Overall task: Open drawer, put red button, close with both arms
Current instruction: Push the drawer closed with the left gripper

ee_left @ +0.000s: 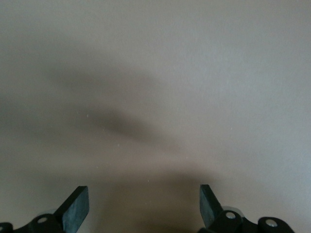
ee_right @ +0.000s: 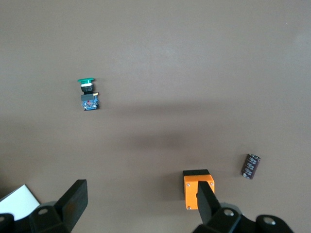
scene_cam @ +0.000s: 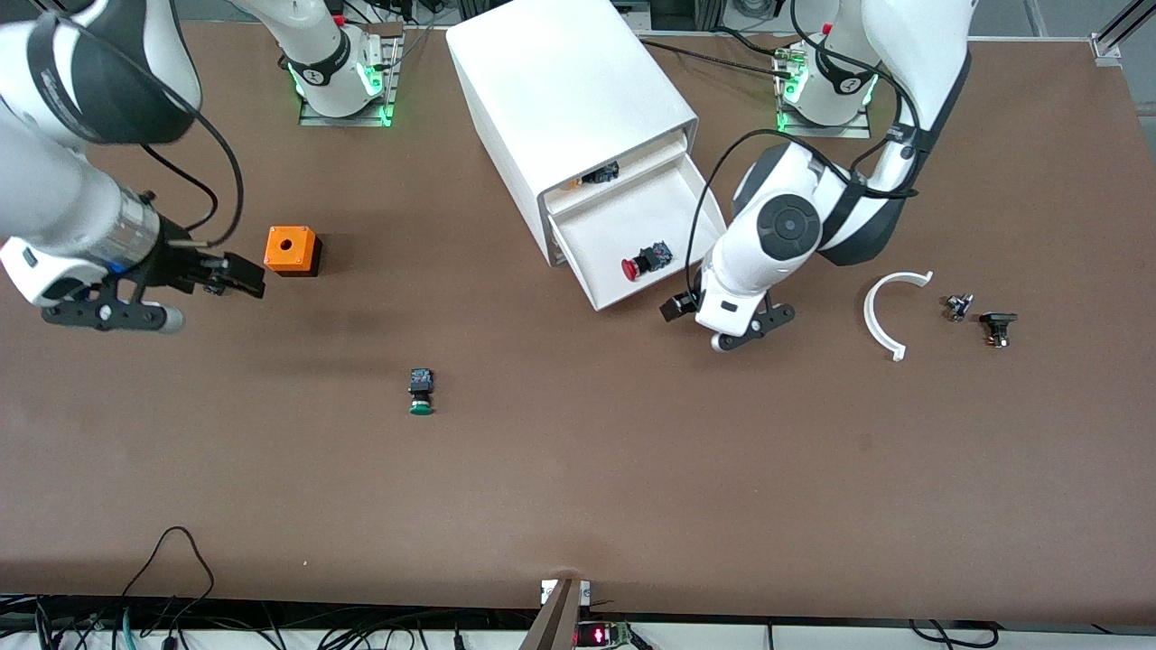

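Front view: red button lay in drawer; left gripper nearest its front, fingers apart; right gripper waited, also apart.

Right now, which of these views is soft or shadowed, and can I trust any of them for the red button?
Front view: sharp, evenly lit; the red button shows clearly in the open drawer. Left wrist view: only bare table under a broad soft shadow, between the open left gripper. Right wrist view: sharp; faint shadow band by the green button, past the open right gripper.
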